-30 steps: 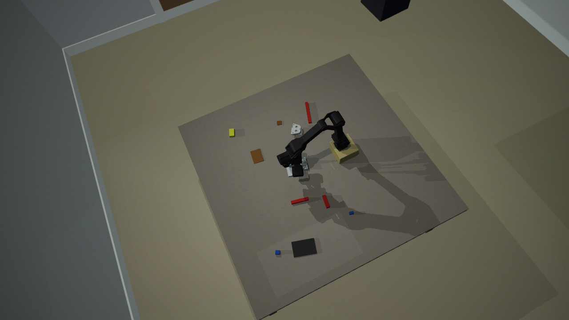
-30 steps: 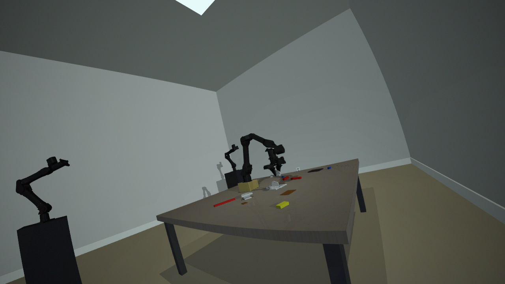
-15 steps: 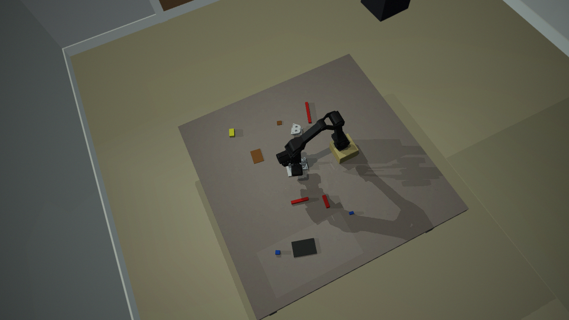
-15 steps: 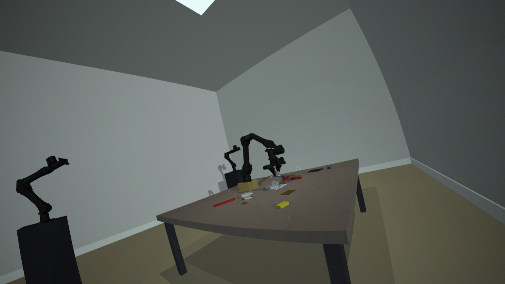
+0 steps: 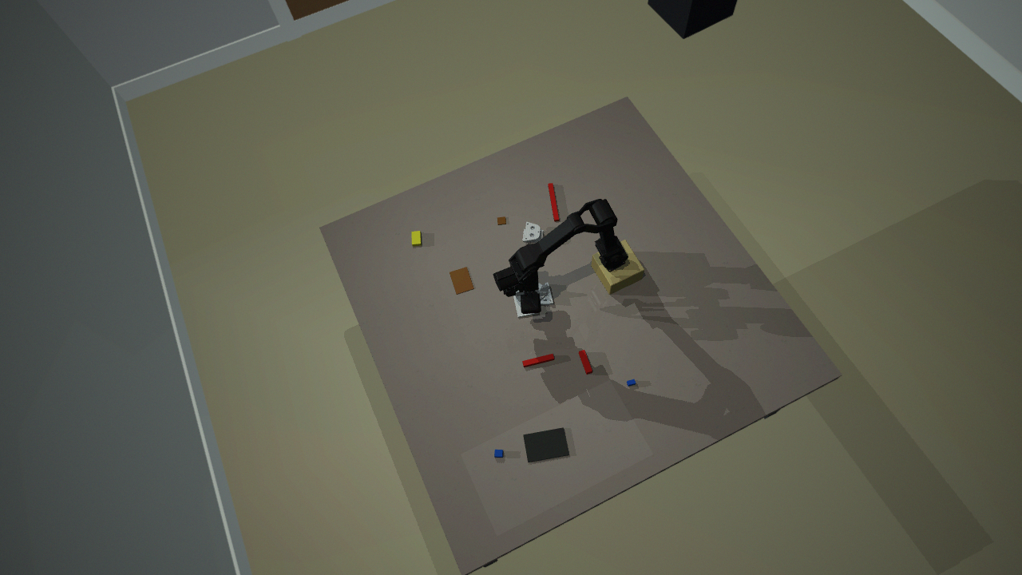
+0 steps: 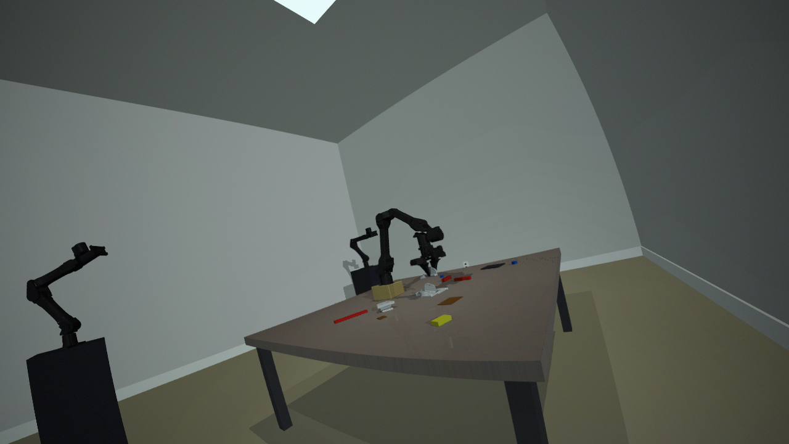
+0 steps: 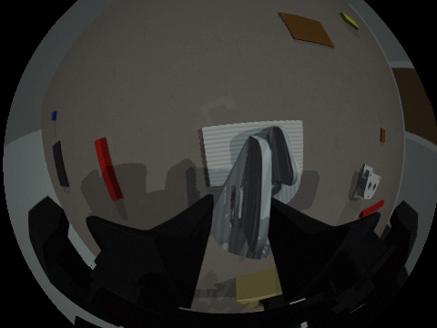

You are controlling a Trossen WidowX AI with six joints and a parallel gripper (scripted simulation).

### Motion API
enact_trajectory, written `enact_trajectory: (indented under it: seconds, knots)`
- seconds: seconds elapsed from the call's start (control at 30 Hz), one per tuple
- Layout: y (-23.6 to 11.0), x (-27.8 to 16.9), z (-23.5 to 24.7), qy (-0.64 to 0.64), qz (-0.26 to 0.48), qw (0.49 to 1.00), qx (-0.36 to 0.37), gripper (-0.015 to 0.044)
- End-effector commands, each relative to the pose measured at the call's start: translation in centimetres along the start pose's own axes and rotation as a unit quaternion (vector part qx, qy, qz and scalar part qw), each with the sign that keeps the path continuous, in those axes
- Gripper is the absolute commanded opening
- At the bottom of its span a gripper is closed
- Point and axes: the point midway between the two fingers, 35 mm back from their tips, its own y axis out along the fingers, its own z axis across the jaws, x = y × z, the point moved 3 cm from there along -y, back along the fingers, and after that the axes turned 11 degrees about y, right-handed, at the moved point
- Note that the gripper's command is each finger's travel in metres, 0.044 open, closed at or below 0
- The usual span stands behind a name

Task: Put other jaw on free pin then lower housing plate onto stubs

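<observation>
My gripper [image 6: 429, 270] [image 7: 238, 200] is shut on a grey jaw [image 7: 248, 182], a long curved piece standing on edge between the fingertips. In the exterior view it hangs above the table, past the base. The ridged light base [image 5: 521, 313] [image 7: 216, 159] lies flat below; the hand covers part of it in the top view. The other jaw [image 6: 429, 287] [image 7: 286, 159] stands on the base, partly behind the held one in the wrist view. Both pins and the gear teeth are hidden or too small to tell. The white housing plate [image 5: 531, 231] [image 6: 385, 305] [image 7: 370, 182], with two holes, is away from the base.
Red bars [image 5: 538, 360] [image 5: 585, 362] [image 5: 553, 202], a brown plate [image 5: 461, 280], a yellow block [image 5: 416, 238], a black plate [image 5: 546, 445] and blue cubes [image 5: 498, 453] [image 5: 631, 382] lie around. The arm stands on a yellowish block [image 5: 619, 277]. A small brown piece [image 5: 501, 220] lies near the housing plate.
</observation>
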Motion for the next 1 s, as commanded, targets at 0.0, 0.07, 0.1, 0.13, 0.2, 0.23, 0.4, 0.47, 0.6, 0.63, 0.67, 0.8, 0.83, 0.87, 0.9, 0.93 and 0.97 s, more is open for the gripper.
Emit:
enact_trajectory:
  seconds: [0.0,0.07,0.1,0.13,0.2,0.23,0.4,0.47,0.6,0.63,0.67,0.8,0.83,0.87,0.9,0.93,0.97]
  knots:
    - [-0.1,0.12,0.04,-0.002,-0.002,1.0,0.001,0.0134]
    - [-0.1,0.12,0.04,-0.002,-0.002,1.0,0.001,0.0134]
    - [-0.1,0.12,0.04,-0.002,-0.002,1.0,0.001,0.0134]
    - [-0.1,0.12,0.04,-0.002,-0.002,1.0,0.001,0.0134]
    - [-0.1,0.12,0.04,-0.005,-0.002,1.0,0.001,0.0134]
    - [-0.1,0.12,0.04,-0.005,-0.002,1.0,0.001,0.0134]
    - [-0.1,0.12,0.04,-0.005,-0.002,1.0,0.001,0.0134]
    - [-0.1,0.12,0.04,-0.005,-0.002,1.0,0.001,0.0134]
    - [-0.1,0.22,0.08,-0.005,-0.002,1.0,0.001,0.0134]
    - [-0.1,0.22,0.08,-0.005,-0.002,1.0,0.001,0.0134]
    - [-0.1,0.22,0.08,-0.005,-0.002,1.0,0.001,0.0134]
    - [-0.1,0.22,0.08,-0.005,-0.002,1.0,0.001,0.0134]
    - [-0.07,0.22,0.08,-0.005,-0.002,1.0,0.001,0.0134]
    - [0.01,0.23,0.08,-0.005,-0.002,1.0,0.001,0.0134]
    - [0.15,0.24,0.09,-0.005,-0.002,1.0,0.001,0.0134]
    - [0.32,0.25,0.09,-0.005,-0.002,1.0,0.001,0.0134]
    - [0.49,0.26,0.1,-0.005,-0.002,1.0,0.001,0.0134]
